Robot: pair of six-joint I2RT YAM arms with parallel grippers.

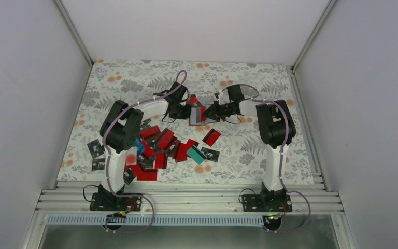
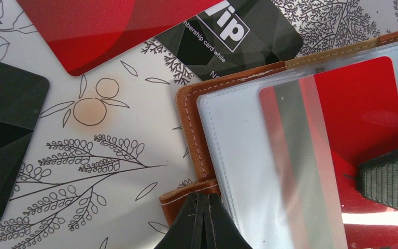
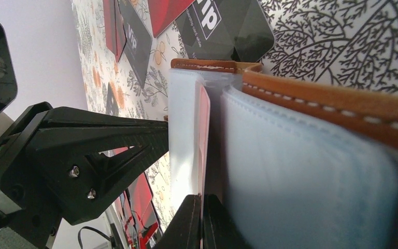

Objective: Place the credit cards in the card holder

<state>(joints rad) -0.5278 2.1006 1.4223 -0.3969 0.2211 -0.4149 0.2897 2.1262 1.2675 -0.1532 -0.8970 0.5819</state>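
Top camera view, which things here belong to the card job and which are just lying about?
Job: card holder, red card at its pocket, loose cards, left gripper, right gripper.
Lying about: flowered table cover, arm cables.

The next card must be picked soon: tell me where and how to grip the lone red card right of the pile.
Grip the lone red card across its short width, midway along its long edges, coming straight down with jaws turned to its slant. It lies flat on the table, apart from other cards, so likely only the edges offer a hold.
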